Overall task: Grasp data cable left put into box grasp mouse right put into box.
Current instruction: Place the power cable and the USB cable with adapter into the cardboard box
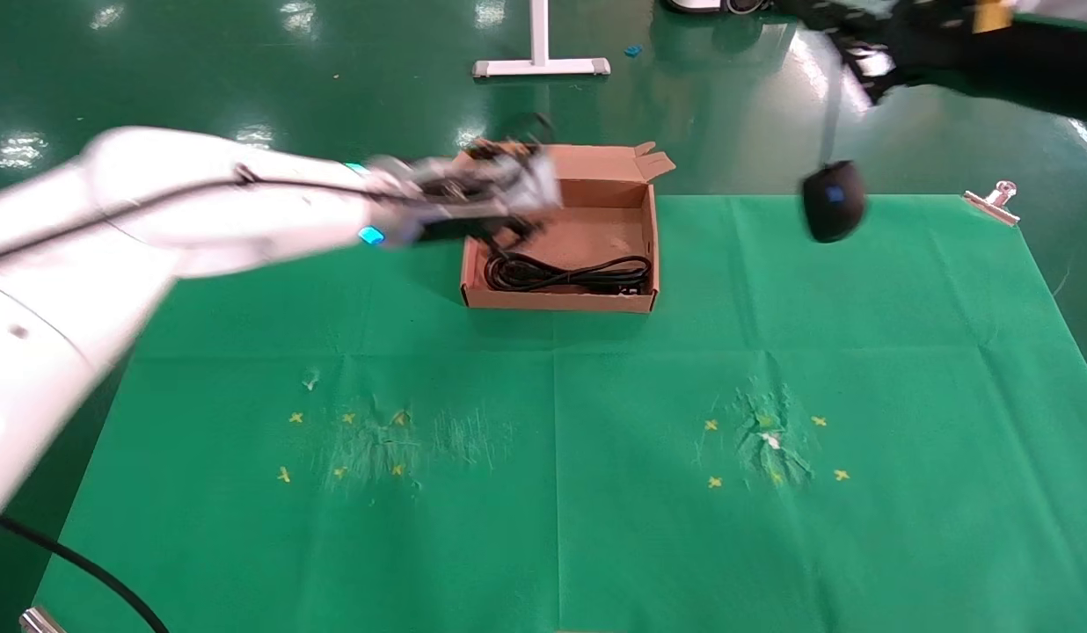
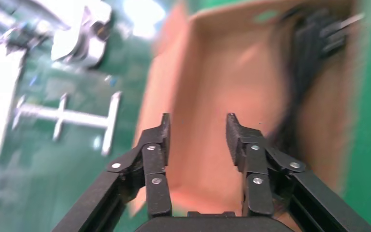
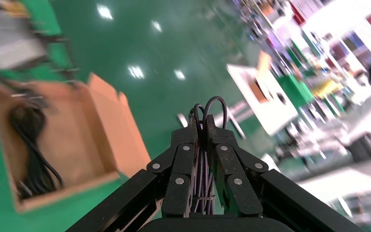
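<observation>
One item remains: the mouse (image 1: 833,201) dangles by its thin, limp cord from the right gripper (image 3: 205,126), pinched shut, right of the box (image 1: 563,301); light, it swings. Cable (image 1: 565,272) lies inside. Left gripper (image 2: 197,131) hovers partly open above.

1. We see the box (image 1: 645,230) in plain brown cardboard, the data cable (image 1: 565,272) in it black
2. Mouse (image 1: 833,201) black, blue spot on top
3. Table cloth (image 1: 596,492) green, small yellow cross marks (image 1: 295,418) on it, scuffed pale patches
4. Left arm (image 1: 156,211) white with a cyan light, left gripper (image 2: 197,130) fingers black
5. Right gripper (image 3: 206,126) black, floor (image 1: 244,70) dark glossy green
</observation>
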Motion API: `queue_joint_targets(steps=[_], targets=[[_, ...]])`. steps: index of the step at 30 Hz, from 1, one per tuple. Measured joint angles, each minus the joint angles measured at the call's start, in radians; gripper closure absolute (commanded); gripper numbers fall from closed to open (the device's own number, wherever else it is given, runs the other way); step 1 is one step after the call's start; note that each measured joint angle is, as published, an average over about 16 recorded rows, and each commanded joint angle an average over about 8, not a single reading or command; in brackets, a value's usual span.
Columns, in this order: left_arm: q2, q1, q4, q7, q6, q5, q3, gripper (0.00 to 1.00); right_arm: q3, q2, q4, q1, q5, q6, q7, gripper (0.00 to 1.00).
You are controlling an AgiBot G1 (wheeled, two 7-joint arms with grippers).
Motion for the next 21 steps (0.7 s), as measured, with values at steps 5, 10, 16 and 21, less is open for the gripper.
queue_joint_targets(steps=[5, 10, 16, 21], targets=[[-0.045, -0.027, 0.024, 0.028, 0.007, -0.034, -0.021, 0.0, -0.03, -0.1, -0.041, 0.023, 0.033, -0.025, -0.047, 1.0], [-0.082, -0.039, 0.024, 0.052, 0.021, -0.054, -0.038, 0.0, -0.069, -0.22, -0.127, 0.042, 0.047, -0.036, -0.099, 1.0], [-0.091, -0.038, 0.018, 0.059, 0.024, -0.059, -0.042, 0.0, -0.112, -0.361, -0.297, 0.072, 0.043, -0.03, -0.182, 1.0], [-0.091, -0.038, 0.018, 0.06, 0.024, -0.06, -0.043, 0.0, -0.127, -0.445, -0.465, 0.103, 0.044, -0.029, -0.278, 1.0]])
